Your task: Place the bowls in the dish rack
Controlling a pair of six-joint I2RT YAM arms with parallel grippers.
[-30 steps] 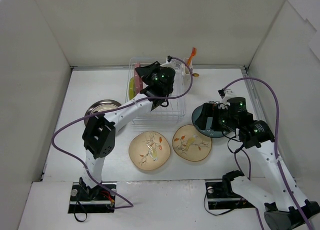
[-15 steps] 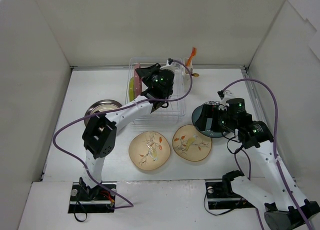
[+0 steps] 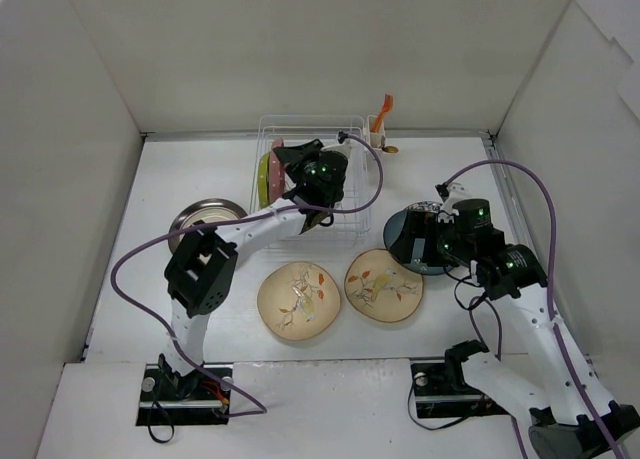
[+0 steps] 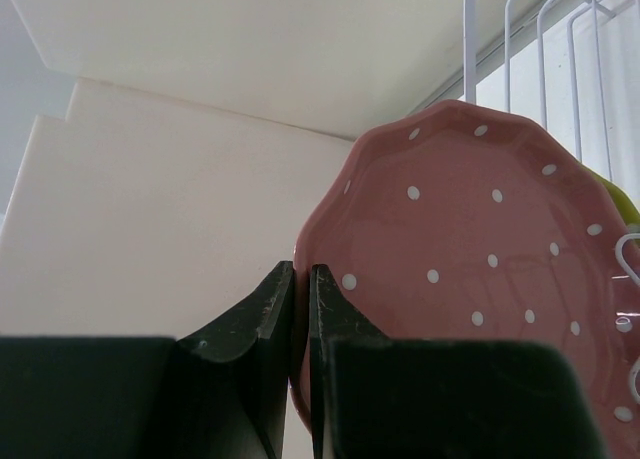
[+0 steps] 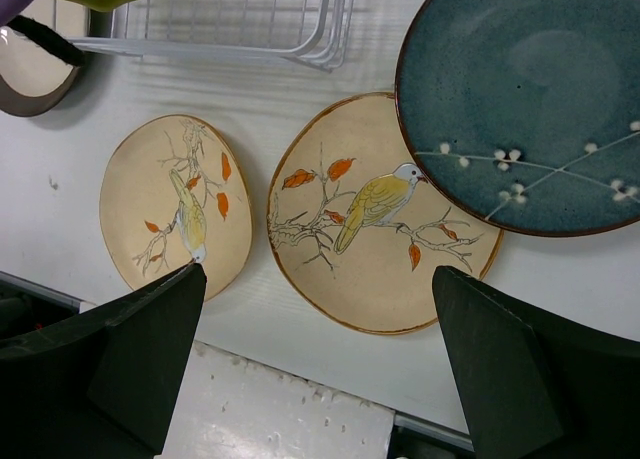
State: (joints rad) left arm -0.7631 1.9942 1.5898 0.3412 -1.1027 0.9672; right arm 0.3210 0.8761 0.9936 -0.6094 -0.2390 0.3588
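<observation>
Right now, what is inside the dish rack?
A pink dotted bowl, pinched by the left gripper, and a lime green bowl. Its arm covers the rest.

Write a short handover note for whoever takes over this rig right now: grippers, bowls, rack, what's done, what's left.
Left gripper: shut on the pink dotted bowl at its rim, upright in the dish rack, not yet released.
Right gripper: open, empty, above the table near the teal bowl, first cream bowl and second cream bowl.
Done: lime green bowl stands in the rack.
Left: release pink; load teal, both cream, and the grey bowl beside the rack.
</observation>
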